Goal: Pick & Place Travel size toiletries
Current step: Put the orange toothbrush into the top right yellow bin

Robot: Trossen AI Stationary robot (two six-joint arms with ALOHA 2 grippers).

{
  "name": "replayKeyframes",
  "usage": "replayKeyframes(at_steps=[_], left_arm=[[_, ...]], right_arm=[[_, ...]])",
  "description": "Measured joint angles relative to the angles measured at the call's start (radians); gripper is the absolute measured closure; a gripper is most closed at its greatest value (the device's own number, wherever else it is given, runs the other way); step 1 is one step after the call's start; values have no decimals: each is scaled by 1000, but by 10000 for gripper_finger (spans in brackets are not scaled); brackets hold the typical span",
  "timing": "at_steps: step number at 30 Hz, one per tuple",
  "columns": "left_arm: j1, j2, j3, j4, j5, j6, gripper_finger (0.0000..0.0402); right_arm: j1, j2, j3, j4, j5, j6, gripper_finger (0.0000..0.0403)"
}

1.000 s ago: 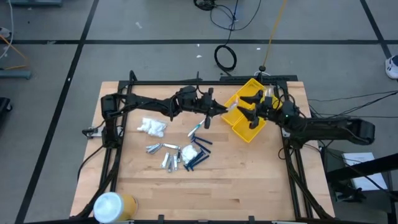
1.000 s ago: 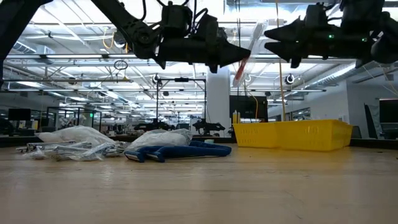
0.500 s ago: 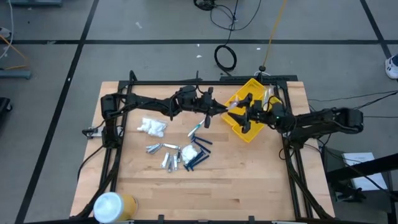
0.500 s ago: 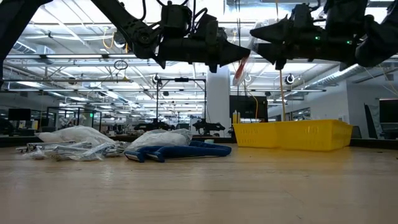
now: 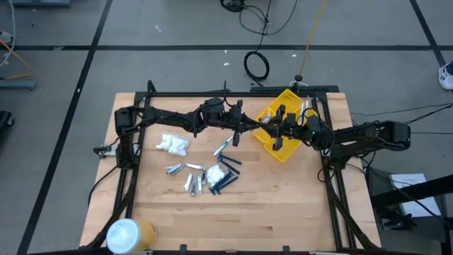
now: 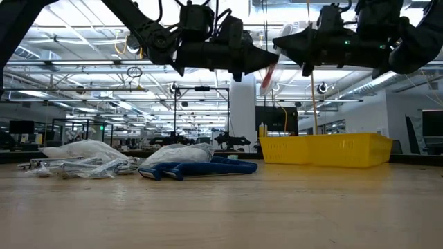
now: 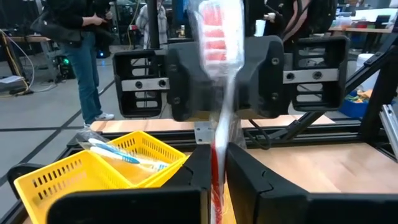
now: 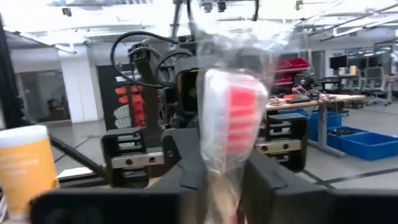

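A toothbrush [image 7: 216, 43] with red bristles, sealed in a clear wrapper, hangs in the air between my two grippers, which face each other level beside the yellow bin [image 5: 284, 151]. My left gripper [image 5: 253, 125] is shut on it, and so is my right gripper [image 5: 268, 122]. In the low view it slants up [image 6: 284, 34] past both sets of fingertips. The other travel size toiletries lie on the table: silvery tubes [image 5: 185, 177], white packets [image 5: 173, 144], dark blue razors [image 5: 225, 181] and a white-and-blue stick [image 5: 223, 147]. My left gripper pinches the toothbrush's handle [image 7: 217, 163] between its two fingers, coming level from the table's left and lying across it. The toothbrush stands nearly upright, head up, clear of the table. My right gripper closes level from the table's right on the wrapped neck [image 8: 217, 182] just below the head [image 8: 233, 118]. Its fingers lie across the toothbrush, which rises above them.
The yellow bin [image 7: 124, 168] holds several toothbrush-like sticks [image 7: 115, 152]. A big white-and-yellow cylinder [image 5: 127, 235] stands at the near left corner. Bare wood lies along the near edge and near right. People stand in the room beyond the table [image 7: 81, 37].
My right gripper has moved toward the table's left, up to my left gripper, and has shut on the toothbrush's upper part. My left gripper has kept still with the toothbrush held up.
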Motion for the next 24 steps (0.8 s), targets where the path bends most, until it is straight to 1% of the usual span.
replayKeyframes(at_steps=[2,6,9,12,17,20,24], left_arm=[[-6,0,0,0,-2,-3,377],[-18,0,0,0,-12,-4,383],[-32,0,0,-5,-77,-28,372],[-47,-13,1,-36,-127,-19,330],[-84,-52,28,-134,-238,34,230],[-102,-83,28,-158,-294,100,180],[-117,-129,29,-194,-359,170,134]], right_arm=[[0,0,0,1,-1,-22,388],[0,-1,0,-3,-2,-19,386],[-1,-1,0,-16,5,-19,392],[-9,-2,0,-43,23,-13,392],[-48,-42,1,-139,57,-16,392],[-82,-101,1,-229,81,-16,393],[-108,-226,1,-408,172,-23,393]])
